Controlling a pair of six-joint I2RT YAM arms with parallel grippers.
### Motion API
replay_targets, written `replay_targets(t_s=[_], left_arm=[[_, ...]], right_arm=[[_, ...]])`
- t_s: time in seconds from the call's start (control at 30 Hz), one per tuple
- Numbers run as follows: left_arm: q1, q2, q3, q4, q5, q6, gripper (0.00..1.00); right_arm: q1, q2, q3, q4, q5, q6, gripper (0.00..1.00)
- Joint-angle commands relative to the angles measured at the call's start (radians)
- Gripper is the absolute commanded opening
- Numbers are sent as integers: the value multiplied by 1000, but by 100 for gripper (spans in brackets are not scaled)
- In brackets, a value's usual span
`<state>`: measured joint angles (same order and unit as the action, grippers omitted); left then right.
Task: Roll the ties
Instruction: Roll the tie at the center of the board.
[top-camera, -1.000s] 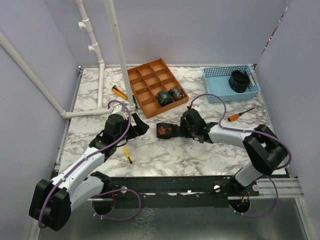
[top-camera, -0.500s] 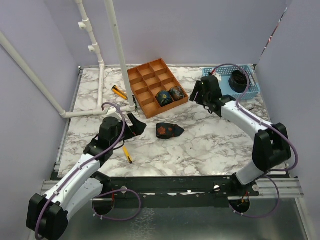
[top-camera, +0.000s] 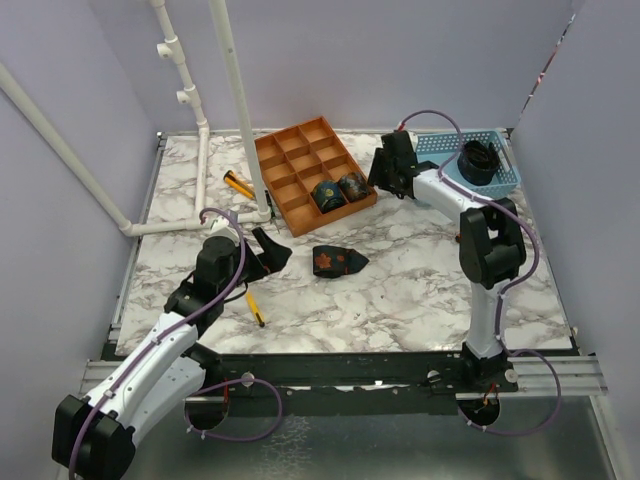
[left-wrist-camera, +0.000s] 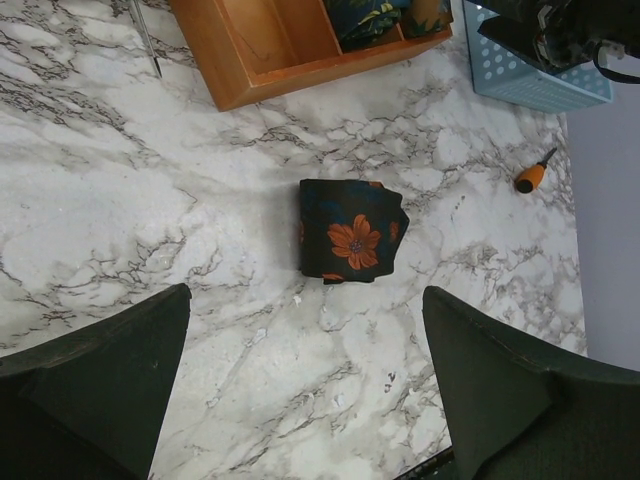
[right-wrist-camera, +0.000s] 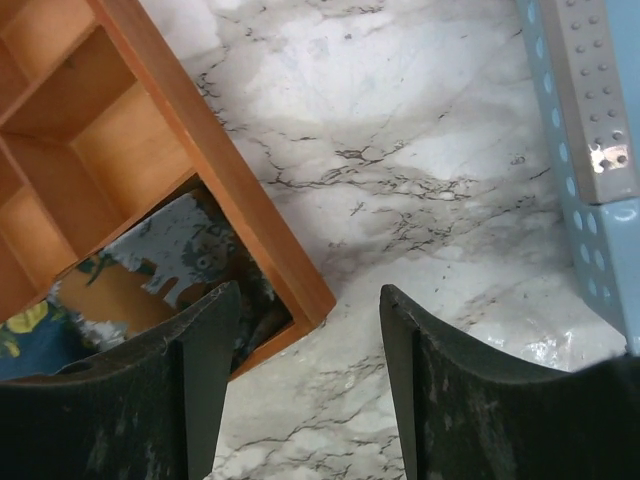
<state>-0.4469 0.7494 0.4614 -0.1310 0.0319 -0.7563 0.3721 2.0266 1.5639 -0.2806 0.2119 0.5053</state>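
Observation:
A rolled tie (top-camera: 338, 261) with an orange flower lies on the marble between the arms, also in the left wrist view (left-wrist-camera: 350, 243). My left gripper (top-camera: 272, 250) is open just left of it, fingers wide apart (left-wrist-camera: 305, 390) and not touching it. Two rolled ties (top-camera: 339, 190) sit in the front compartments of the orange tray (top-camera: 290, 165). A dark coiled tie (top-camera: 478, 160) rests in the blue basket (top-camera: 440, 185). My right gripper (top-camera: 383, 178) is open and empty above the tray's near corner (right-wrist-camera: 290, 270), next to one rolled tie (right-wrist-camera: 170, 250).
White pipes (top-camera: 200, 130) stand at the back left. A yellow-handled tool (top-camera: 238, 183) lies near them, another (top-camera: 255, 308) by my left arm. An orange-handled screwdriver (left-wrist-camera: 530, 177) lies right of the tie. The basket's wall (right-wrist-camera: 590, 120) is close on the right gripper's right.
My right gripper let go of the flowered tie and swung back to the tray corner by the basket. The left arm drew back slightly, staying open.

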Motion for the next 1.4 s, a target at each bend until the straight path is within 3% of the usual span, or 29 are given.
replay_targets(t_s=[0.0,0.33,0.47,0.97,1.13,1.23,1.37], left_arm=[[-1,19,1,-18,-25,-2,99],[-1,76,19,27,-25,7,99],[-1,78,16,37,-24,7,99],[-3,107,-10,93,-2,-4,99],[-3,125,-19,121,16,-7,99],[-7,172,-9,128,56,15,99],[-9,240,35,128,115,54,99]], right_arm=[[-13,67,66,-64,-38,-40,61],[-14,155,68,-80,-75,-41,53],[-19,168,56,-131,-36,-6,41],[-44,-165,-467,-38,41,311,24],[-44,-274,-625,22,4,438,24],[-43,-290,-637,13,-2,441,28],[-44,-334,-596,-42,19,360,48]])
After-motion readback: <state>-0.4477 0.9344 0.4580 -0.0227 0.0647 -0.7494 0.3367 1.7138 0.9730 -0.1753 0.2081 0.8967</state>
